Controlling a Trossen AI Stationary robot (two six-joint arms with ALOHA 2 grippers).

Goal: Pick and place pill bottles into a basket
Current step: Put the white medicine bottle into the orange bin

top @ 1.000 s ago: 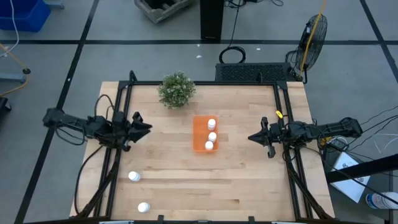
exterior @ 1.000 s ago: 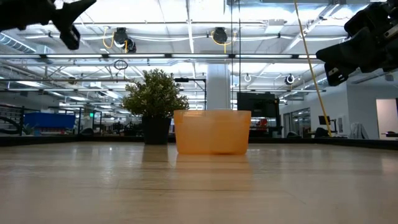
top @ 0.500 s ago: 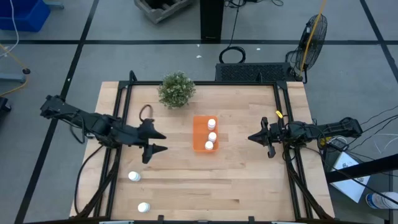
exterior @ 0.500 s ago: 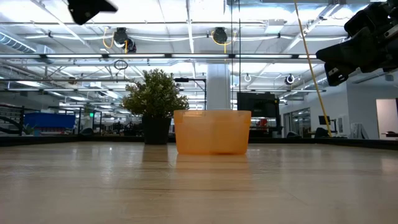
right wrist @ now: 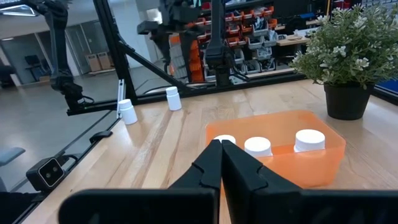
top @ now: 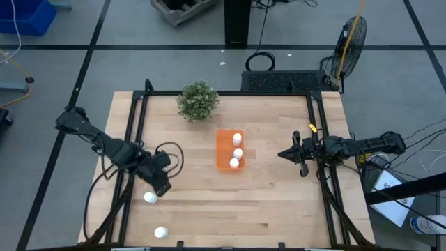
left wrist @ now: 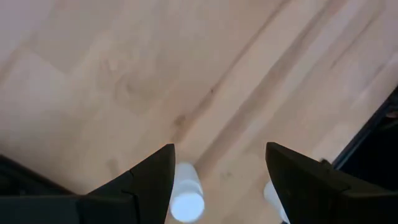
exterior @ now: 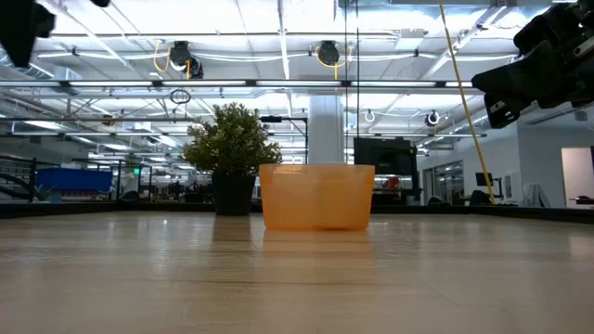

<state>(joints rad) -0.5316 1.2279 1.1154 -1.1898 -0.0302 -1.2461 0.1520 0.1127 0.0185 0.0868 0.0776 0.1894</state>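
The left claw (top: 162,187) hangs spread and empty just above a loose pill bottle (top: 149,198), upright on the counter (top: 279,209); a 2nd bottle (top: 161,232) stands near. Farther off, 3 sit in the basket (top: 223,150). The right claw (top: 284,155) waits clenched at the far side.

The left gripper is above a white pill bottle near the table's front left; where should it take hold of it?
Grip the pill bottle on its round side wall, just below the cap. It stands upright, so the left gripper, open, should come down from above.
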